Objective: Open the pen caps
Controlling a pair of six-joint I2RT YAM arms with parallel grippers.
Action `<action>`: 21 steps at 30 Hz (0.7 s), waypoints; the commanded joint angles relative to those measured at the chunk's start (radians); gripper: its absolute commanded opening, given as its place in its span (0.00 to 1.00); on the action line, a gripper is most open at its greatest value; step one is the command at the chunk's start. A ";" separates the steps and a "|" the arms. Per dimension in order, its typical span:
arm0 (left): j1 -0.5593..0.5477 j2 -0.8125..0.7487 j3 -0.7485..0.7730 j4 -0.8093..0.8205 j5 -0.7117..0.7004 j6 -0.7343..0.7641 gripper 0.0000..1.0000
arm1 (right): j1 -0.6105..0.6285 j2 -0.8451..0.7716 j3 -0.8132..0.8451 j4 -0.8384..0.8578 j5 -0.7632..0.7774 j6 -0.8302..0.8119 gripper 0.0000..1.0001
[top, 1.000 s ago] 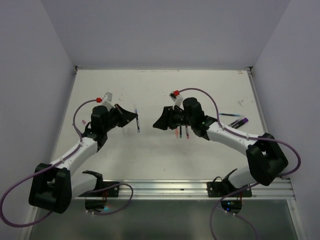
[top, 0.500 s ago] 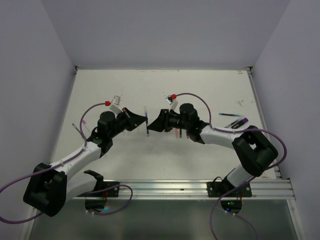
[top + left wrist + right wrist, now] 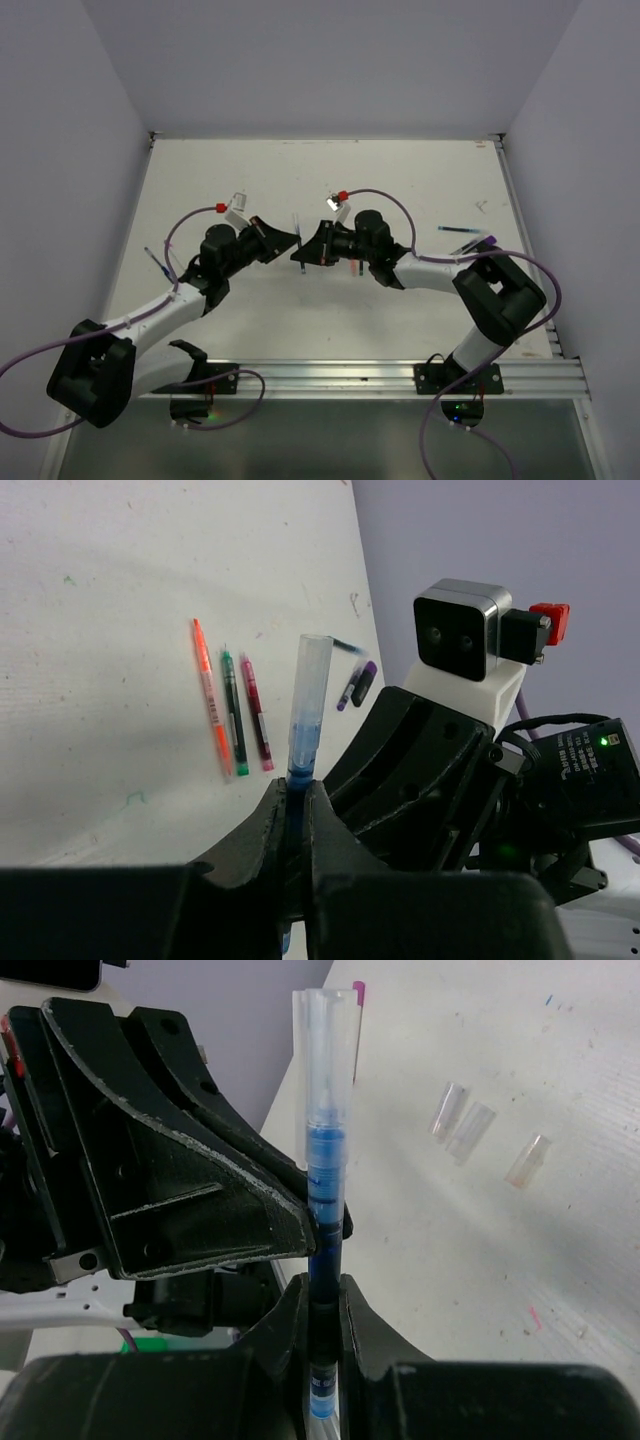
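Risking a slip or bent pen point(image 3: 325, 1190) on pulling, with left fingers point(image 3: 250, 830) and right fingers point(image 3: 280, 1322) both clamped below cap point(image 3: 327, 1050).

Left pincer point(image 3: 290, 242), right pincer point(image 3: 305, 253) facing, tips meeting above centre; both clamped narrow.

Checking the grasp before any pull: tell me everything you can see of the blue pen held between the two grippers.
The blue pen is thin, with a see-through barrel that looks like plastic and blue ink inside. Its clear cap sits on the far end, free of both grippers. The left gripper and the right gripper each pinch the barrel below the cap, fingers shut on it. It appears to be held above the middle of the table.
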 commanded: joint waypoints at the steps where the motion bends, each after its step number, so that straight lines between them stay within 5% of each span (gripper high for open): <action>1: -0.010 -0.002 0.051 -0.028 -0.013 0.051 0.11 | 0.015 -0.027 -0.011 0.018 -0.006 -0.025 0.00; 2: -0.010 -0.002 0.057 -0.039 -0.019 0.055 0.25 | 0.015 -0.033 -0.014 0.015 -0.007 -0.028 0.00; 5: -0.009 -0.006 0.059 -0.048 -0.038 0.060 0.36 | 0.016 -0.062 -0.037 -0.011 -0.003 -0.036 0.00; 21: -0.010 0.041 0.054 0.022 -0.019 0.031 0.36 | 0.047 -0.107 -0.071 -0.057 -0.013 -0.054 0.00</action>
